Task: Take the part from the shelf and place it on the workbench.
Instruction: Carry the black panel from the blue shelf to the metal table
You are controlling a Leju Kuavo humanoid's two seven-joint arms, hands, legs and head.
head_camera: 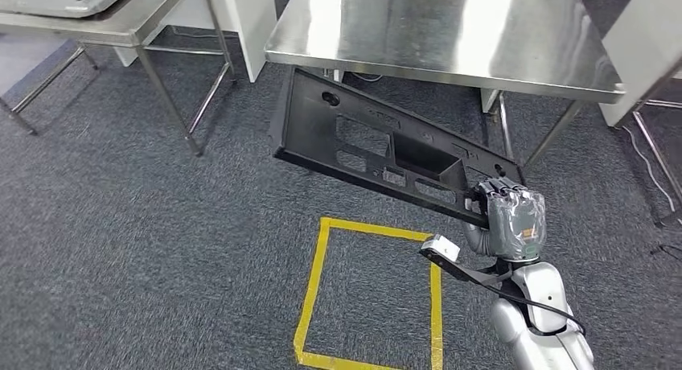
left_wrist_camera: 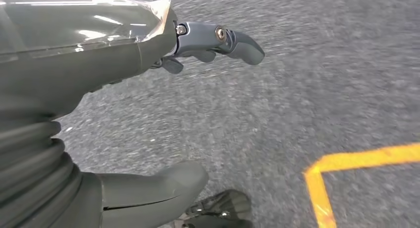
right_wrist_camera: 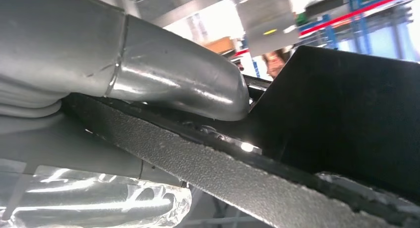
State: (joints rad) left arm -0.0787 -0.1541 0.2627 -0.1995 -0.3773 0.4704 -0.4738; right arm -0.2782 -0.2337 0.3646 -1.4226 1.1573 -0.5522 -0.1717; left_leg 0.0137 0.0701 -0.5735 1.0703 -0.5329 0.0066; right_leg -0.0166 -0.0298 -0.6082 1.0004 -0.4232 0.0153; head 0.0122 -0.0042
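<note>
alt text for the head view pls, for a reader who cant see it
The robot's right hand grips one end of a long black part, held tilted above grey carpet just short of a steel workbench. Yellow floor tape marks a square below.

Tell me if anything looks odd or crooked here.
The black part hangs askew: the right hand grips it by one end only, so it juts out tilted over the carpet, its far end in front of the steel workbench edge, not yet on it. Nothing looks spilled or broken.
</note>
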